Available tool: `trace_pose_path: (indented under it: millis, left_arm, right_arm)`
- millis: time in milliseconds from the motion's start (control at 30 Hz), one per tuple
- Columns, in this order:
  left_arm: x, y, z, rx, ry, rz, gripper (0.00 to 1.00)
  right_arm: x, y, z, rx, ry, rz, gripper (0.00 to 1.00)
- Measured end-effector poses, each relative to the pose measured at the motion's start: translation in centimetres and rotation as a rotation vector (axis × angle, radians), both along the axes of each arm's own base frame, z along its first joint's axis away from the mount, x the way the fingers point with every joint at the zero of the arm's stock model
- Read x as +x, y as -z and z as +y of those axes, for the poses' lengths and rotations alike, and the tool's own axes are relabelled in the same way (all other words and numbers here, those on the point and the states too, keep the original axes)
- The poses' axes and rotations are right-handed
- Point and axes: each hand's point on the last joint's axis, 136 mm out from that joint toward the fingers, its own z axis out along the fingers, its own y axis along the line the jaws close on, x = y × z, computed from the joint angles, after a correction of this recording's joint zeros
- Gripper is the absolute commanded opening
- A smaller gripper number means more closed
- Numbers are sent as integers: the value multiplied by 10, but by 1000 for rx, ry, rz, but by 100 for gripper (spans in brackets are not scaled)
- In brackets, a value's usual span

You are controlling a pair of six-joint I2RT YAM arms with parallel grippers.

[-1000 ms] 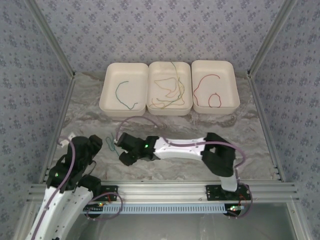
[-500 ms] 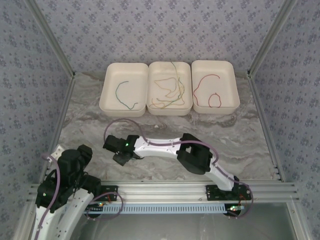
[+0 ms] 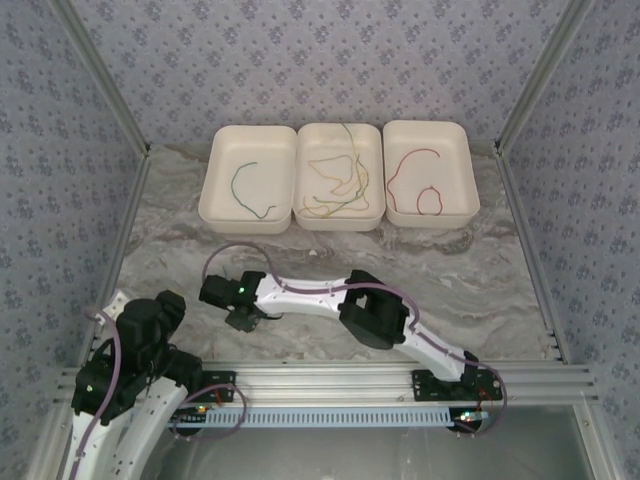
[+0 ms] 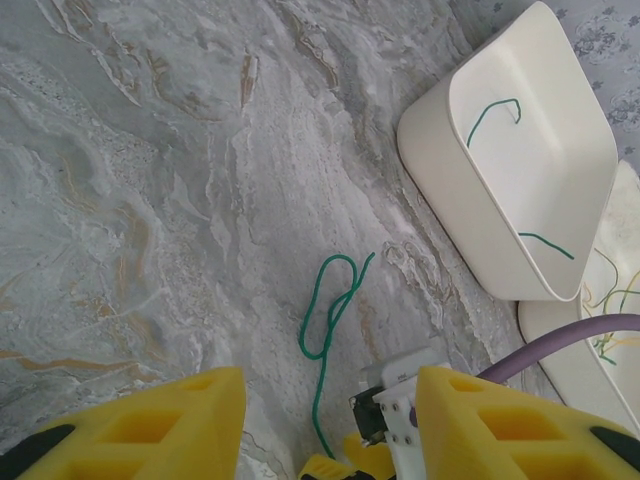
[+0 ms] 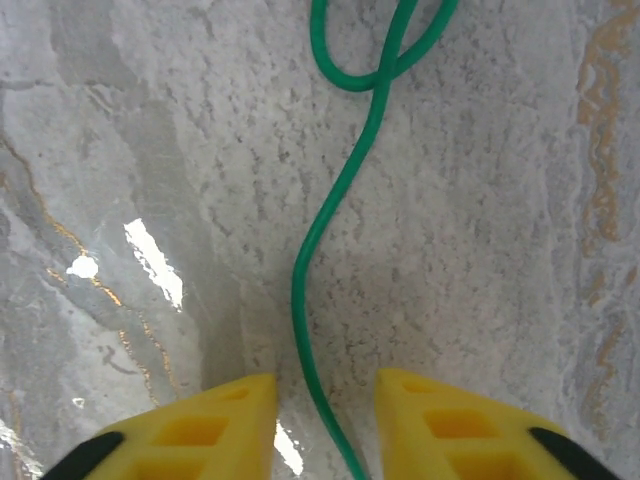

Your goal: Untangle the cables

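Observation:
A loose green cable (image 5: 338,210) lies on the marble table, looped into a knot at its far end (image 4: 333,298). My right gripper (image 5: 325,425) is down at the table with its yellow fingers (image 5: 215,425) either side of the cable's straight part. A narrow gap shows on both sides of the cable, so it is open. The right arm reaches left across the table to this spot (image 3: 236,316). My left gripper (image 4: 330,405) hangs open above the same cable, holding nothing, drawn back at the near left (image 3: 158,312). Other cables lie in trays: green (image 3: 250,192), yellow (image 3: 338,180), red (image 3: 425,185).
Three white trays stand side by side at the back: left (image 3: 275,155), middle (image 3: 340,222), right (image 3: 452,150). The left tray's wall (image 4: 450,200) shows in the left wrist view. A mauve arm cable (image 4: 560,340) arches over the right gripper. Patterned walls close in the table.
The right arm swung left and lowered onto the green cable, and its jaws narrowed around it. The left arm pulled back to the near left corner, then stayed still.

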Motion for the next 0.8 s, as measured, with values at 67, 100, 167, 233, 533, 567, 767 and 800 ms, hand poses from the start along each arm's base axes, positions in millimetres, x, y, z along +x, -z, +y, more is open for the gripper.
trace_pose_path:
  millis: [67,100,167,233,533,567,767,800]
  left_arm:
    - [0,0,0,0,0,0,49]
    - [0,0,0,0,0,0,49]
    - [0,0,0,-1,1,1,49]
    - [0,1,-1,-4,6,3,49]
    - [10,20,-25,-65,98,42,51]
    - [14,25,-32,-81,122,50,50]
    - [36,39,-76,-202,281,59,48]
    - [40,37,-82,-222,305,47,48]
  right_arm:
    - [-2,0,1,-11,-8,-5,20]
    - [-2,0,2,-16,-10,-6,13]
    - [-2,0,2,-24,-17,-14,1]
    - [0,0,1,-26,-12,-21,0]
    - [4,-11,-35,23,-18,-36,0]
    - [5,-16,-42,49,-10,-26,0]
    - [26,-80,-72,323,43,33,0]
    - [31,-90,-76,374,53,42,0]
